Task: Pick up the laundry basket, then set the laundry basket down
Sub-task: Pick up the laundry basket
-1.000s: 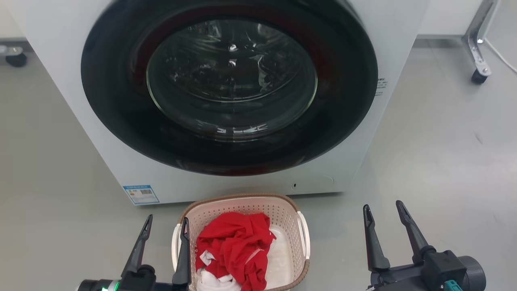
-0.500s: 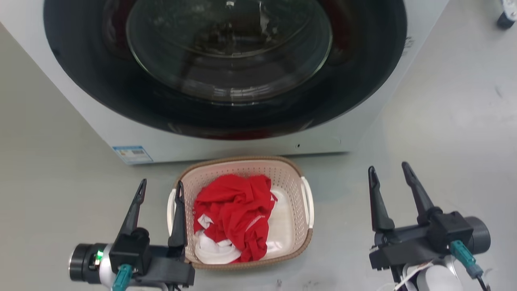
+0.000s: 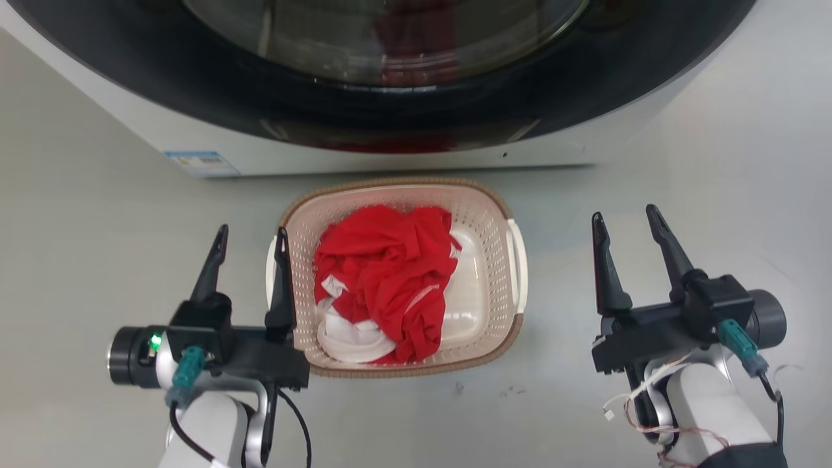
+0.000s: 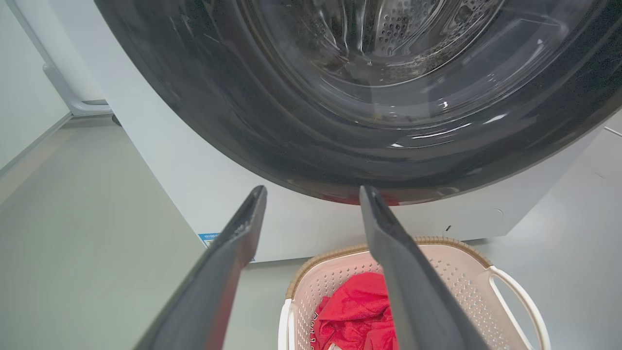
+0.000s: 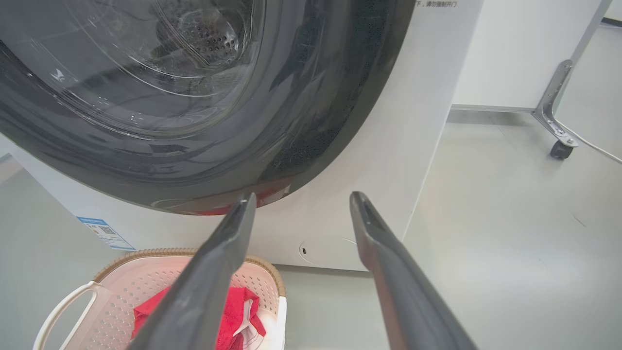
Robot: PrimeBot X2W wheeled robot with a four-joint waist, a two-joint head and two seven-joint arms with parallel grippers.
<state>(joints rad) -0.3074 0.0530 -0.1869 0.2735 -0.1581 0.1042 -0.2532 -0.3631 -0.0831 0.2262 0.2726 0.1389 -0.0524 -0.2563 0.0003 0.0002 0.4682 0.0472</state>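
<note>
Grey floor [image 3: 715, 162], on which are stood a white washing machine [image 3: 416, 159], far side, the laundry basket [image 3: 497, 273], just nearer, and a castered metal leg [image 5: 556, 130], far right.

Same build both sides: left gripper [image 3: 253, 229] and right gripper [image 3: 623, 212] each have two long dark tapered fingers [image 3: 281, 279] on black blocky mounts. Each wrist has a teal connector [image 3: 187, 367]. Left: black cable [image 3: 300, 416], green LED [image 3: 155, 340]. Right: thin red-white wires [image 3: 643, 388]. White forearms [image 3: 708, 403].
</note>
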